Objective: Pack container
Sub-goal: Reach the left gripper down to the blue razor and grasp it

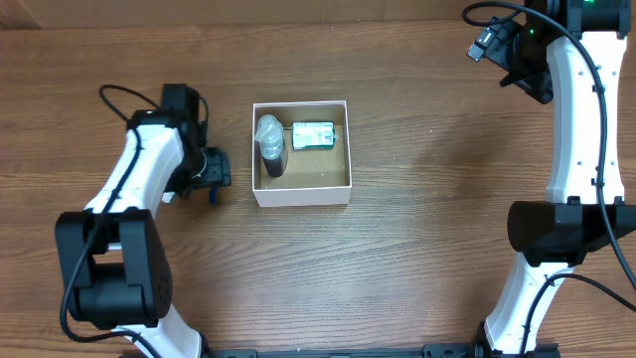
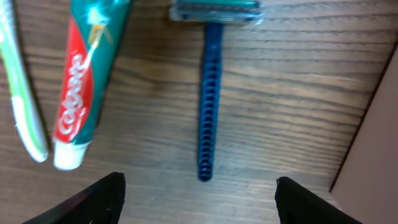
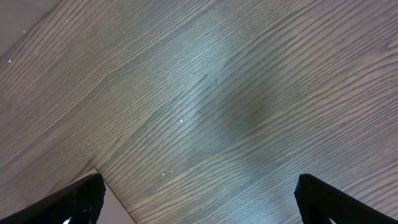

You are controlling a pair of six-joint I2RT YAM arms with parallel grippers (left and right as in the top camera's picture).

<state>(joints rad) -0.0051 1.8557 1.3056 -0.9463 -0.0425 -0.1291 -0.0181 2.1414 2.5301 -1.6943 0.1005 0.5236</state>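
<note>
Progress on the packing?

Partly done, I judge. The box (image 1: pixel 301 196) sits mid-desk (image 1: pixel 427 229) with two things in it: a spray bottle (image 1: pixel 271 147) at its left side and a green packet (image 1: pixel 313 135) just beside that, toward the far wall. The rest of its floor is bare.

What is left out?

Three things, seen from my left wrist: a razor (image 2: pixel 209 106), a toothpaste tube (image 2: pixel 84 81) and a toothbrush (image 2: pixel 22 93), lying side by side on the wood. From overhead my left arm mostly hides them.

Where are your pincers?

My left pincer (image 2: pixel 199 200) hangs over the razor's handle end, just left of the box, fingers wide apart and gripping nothing. My right pincer (image 3: pixel 199 199) is at the far right of the desk, well apart from the box, fingers also spread, with only bare wood under it.

What comes next?

The razor looks like the next pick, since I'm lined up on it, then tube and brush. It lies flat and thin, so I'd need to come down low to catch it.
</note>
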